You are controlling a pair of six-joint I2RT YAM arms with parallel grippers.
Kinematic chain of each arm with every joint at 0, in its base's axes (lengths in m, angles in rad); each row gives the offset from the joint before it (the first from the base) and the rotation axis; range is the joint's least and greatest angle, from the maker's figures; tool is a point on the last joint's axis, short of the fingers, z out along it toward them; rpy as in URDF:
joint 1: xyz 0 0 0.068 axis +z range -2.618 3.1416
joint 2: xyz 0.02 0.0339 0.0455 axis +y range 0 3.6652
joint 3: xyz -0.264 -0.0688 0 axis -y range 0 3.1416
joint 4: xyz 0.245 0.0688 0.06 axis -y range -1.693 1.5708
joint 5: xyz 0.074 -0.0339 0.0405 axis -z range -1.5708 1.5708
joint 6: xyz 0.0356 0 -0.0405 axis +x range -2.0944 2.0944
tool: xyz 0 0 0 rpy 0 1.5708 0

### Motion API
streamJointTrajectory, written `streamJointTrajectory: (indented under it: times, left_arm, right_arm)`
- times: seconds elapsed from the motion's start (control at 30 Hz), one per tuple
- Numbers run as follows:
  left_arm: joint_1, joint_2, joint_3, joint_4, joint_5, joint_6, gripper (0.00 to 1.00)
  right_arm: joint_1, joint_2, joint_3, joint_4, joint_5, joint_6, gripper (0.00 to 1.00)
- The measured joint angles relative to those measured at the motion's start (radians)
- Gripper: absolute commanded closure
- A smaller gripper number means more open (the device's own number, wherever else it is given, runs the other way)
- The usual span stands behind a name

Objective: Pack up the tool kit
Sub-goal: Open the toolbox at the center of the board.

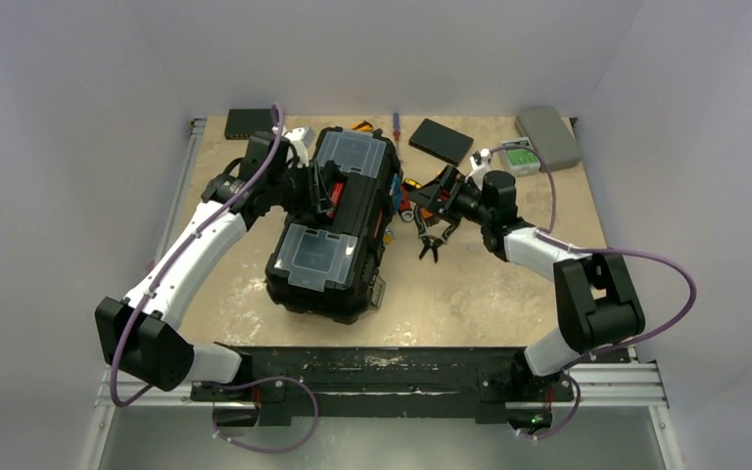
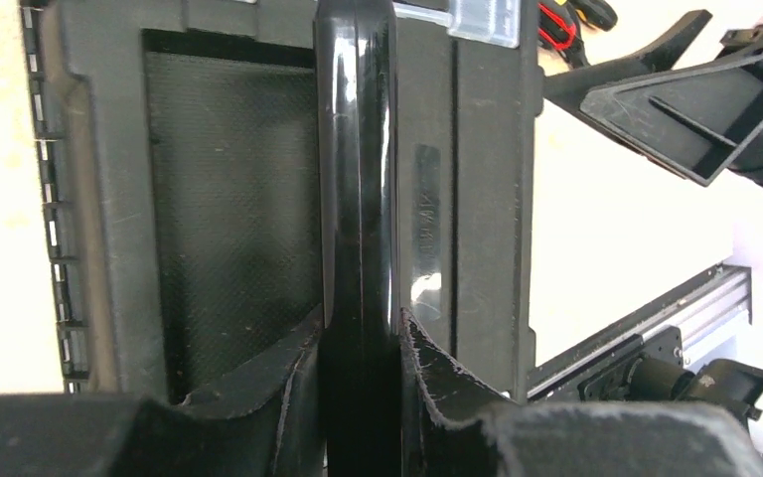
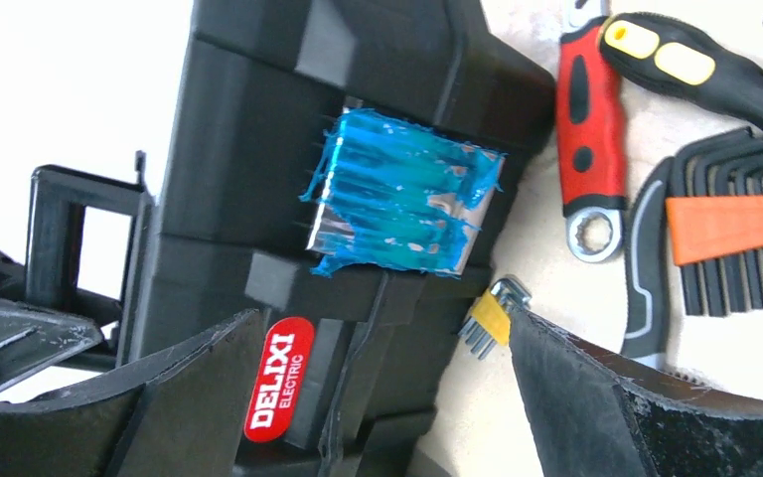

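The table [image 1: 470,294] carries everything. The tool kit [image 1: 328,289] lies slantwise, left of the table's middle, lid shut and its two clear compartments facing up. The grey case [image 1: 548,137] sits at the far right corner, and the flat black box [image 1: 441,141] lies near the far edge.

My left gripper [image 2: 358,338] is narrowed on the kit's glossy black handle [image 2: 358,179], with a finger [image 2: 278,388] pressed to each side of it. My right gripper [image 3: 387,338] hangs beside the kit's right wall with its fingers [image 3: 596,388] spread wide, gripping nothing.

On the table just right of the kit lie a red-handled wrench [image 3: 588,129], a fan of hex keys in an orange holder [image 3: 730,234], and a small yellow-clipped hex set [image 3: 492,320] close to the kit's wall.
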Motion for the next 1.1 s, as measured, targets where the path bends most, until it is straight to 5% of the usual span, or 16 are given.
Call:
streamJointTrajectory:
  times: [0.17,0.5,0.73,1.1]
  left_arm:
    - [-0.027,0.006,0.044,-0.062,-0.008,0.013,0.54]
    - [0.027,-0.008,0.251,-0.232,-0.055,0.046,0.08]
    - [0.108,-0.010,0.388,-0.285,-0.028,0.069,0.08]
    - [0.198,0.091,0.406,-0.261,0.074,0.089,0.03]
  right_arm:
    - [0.000,-0.001,-0.049,0.134,-0.028,0.015,0.11]
    - [-0.006,-0.027,-0.168,0.349,0.014,0.039,0.06]
    - [-0.020,0.156,-0.152,0.629,-0.093,0.168,0.05]
    - [-0.023,0.378,-0.100,0.852,-0.138,0.317,0.04]
